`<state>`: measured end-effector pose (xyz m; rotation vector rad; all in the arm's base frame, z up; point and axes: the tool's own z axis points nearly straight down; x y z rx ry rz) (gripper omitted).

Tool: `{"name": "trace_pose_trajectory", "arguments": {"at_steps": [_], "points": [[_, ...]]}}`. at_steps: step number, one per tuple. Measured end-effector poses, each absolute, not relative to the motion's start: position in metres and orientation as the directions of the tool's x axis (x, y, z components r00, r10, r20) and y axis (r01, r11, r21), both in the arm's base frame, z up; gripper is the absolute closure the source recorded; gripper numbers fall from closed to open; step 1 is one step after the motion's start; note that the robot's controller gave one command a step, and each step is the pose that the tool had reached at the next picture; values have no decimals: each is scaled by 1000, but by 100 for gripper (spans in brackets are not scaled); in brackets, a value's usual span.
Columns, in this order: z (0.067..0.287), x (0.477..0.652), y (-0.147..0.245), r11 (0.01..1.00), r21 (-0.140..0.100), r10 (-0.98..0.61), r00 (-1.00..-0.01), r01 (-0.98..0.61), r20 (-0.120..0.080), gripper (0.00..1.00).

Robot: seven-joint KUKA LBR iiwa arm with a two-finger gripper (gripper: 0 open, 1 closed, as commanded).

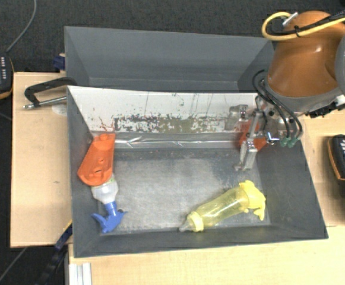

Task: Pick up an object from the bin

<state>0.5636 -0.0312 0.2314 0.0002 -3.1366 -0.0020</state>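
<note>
Camera view puts the gripper (242, 164) low in the bin (160, 58), on your right side of it, close to the back wall and near the right wall. It hangs right at an orange-red object, which shows behind its metal tip. From this angle you cannot tell whether it is spread or closed, because its metal tip reads as a single narrow strip pointing down at the floor.

The arm (344, 58) comes in from the right. Its rounded orange cover (303, 52) sits above the bin's right rim, and dark cables (282, 126) loop down from it to the wrist.

The nearest thing to the gripper is that orange-red object. The yellow bottle (222, 208) is see-through and lies on its side along the front wall, right of the middle. Its bright yellow end points to the right and its narrow end points left towards the front centre. It lies in front of the gripper and apart from it, not touching.

Well away, against the left wall, you have another orange object (98, 159). It has a broad orange body at the back, a white middle, and a small blue tip at the front-left corner. It lies flat, pointing from back to front along that wall.

The floor between this object and the bottle is bare.
</note>
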Motion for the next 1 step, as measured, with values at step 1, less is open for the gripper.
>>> {"name": "trace_pose_trajectory", "arguments": {"at_steps": [1], "points": [[236, 565, -31, 1000, 1, -1, -1000, -1, -4, 0]]}}
